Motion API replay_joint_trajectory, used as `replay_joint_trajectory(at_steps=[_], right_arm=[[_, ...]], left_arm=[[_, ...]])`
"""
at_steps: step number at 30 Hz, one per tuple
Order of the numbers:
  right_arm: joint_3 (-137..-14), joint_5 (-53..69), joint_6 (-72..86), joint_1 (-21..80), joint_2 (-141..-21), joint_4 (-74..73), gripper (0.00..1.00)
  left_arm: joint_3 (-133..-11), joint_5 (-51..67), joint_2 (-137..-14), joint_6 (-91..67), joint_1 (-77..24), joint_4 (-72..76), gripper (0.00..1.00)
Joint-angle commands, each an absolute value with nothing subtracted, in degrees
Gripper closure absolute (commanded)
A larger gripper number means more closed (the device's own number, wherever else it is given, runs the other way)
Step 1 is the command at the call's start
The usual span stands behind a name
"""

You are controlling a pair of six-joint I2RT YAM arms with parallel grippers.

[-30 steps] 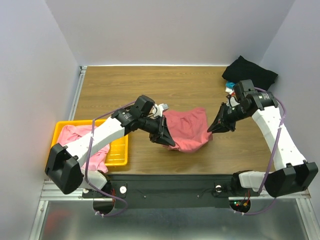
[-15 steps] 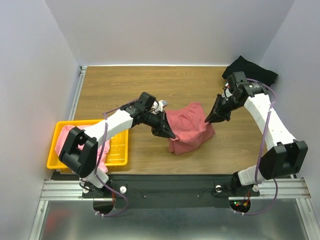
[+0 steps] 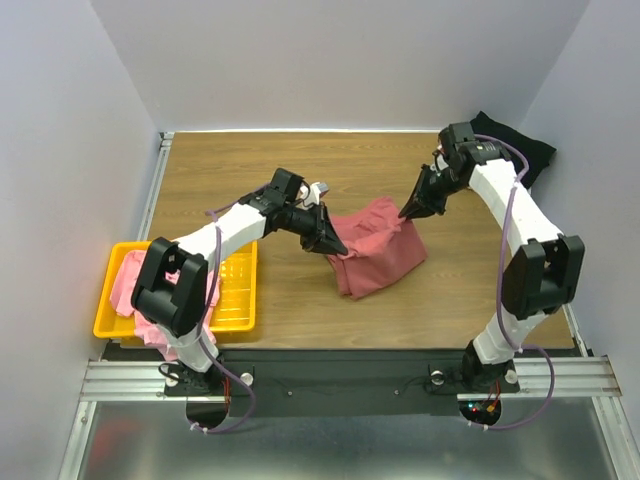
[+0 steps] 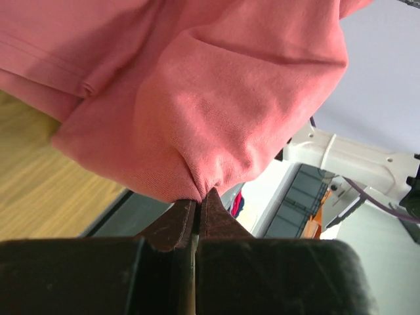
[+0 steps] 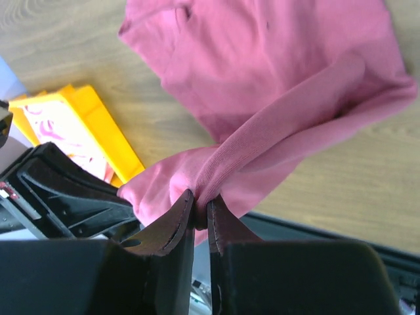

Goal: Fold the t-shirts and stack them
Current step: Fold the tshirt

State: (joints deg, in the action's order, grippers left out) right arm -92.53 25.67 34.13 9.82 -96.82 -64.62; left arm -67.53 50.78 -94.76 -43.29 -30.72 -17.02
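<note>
Your dusty-red t-shirt (image 3: 378,258) sits bunched at mid-surface (image 3: 230,170), its lower part resting on the wood. The lifted edge runs from near-left to far-right. The left end effector (image 3: 333,246) is clamped on one bunched corner and the right end effector (image 3: 406,211) on a rolled fold opposite. The cloth sags between them, so the next move likely means laying it down and letting go.

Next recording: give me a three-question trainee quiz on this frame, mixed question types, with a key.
1. True or false: the left gripper and the right gripper are both shut on the dusty-red t-shirt.
2. Where on the table is the black t-shirt? A near left corner; B far right corner; C middle.
3. Fill in: the light pink t-shirt lies in the ____.
Key: 1 true; 2 B; 3 yellow basket.
</note>
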Motion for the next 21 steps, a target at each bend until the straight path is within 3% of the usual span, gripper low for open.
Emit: replay_joint_trajectory(at_steps=[1,21], right_arm=[[-97.90,24.79,32.52,9.84,-100.88,-60.12,0.99],[-115.57,26.01,29.27,9.84,-122.78,-55.72,1.00]], left_arm=[[-69.96,53.43,-96.76,-41.66,-28.66,-14.24,1.00],[-73.04,55.11,-107.84,-41.04,-20.39,-9.41,1.00]])
